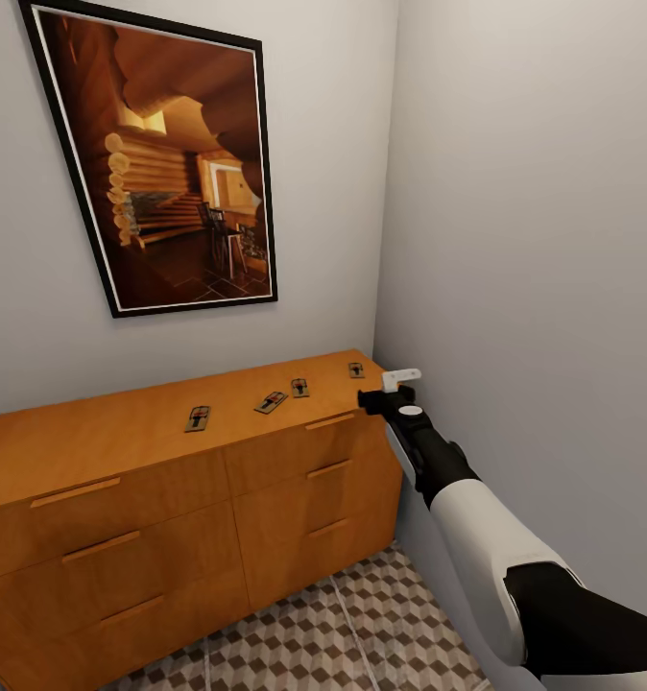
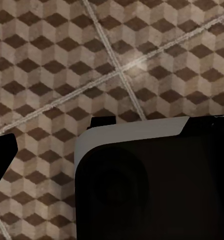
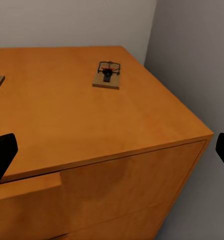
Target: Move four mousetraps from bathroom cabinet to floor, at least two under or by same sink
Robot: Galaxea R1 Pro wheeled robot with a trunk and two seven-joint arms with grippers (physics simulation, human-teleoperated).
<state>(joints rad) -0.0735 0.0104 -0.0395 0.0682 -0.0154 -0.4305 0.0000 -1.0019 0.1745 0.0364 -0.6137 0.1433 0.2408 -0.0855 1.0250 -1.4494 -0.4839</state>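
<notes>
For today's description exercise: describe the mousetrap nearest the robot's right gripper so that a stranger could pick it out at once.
Find the orange-brown cabinet under the framed picture. Four mousetraps lie in a row on top. Yours is the mousetrap at the end by the room's corner, closest to the right gripper.

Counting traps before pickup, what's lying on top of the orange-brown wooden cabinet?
Four small flat wooden mousetraps lie in a row on the orange-brown wooden cabinet, the last near its right corner by the open right gripper. The closed drawer fronts hide whatever is inside.

Framed log-cabin picture [image 1: 165, 168] tilted on grey wall [image 1: 515, 192]
</notes>
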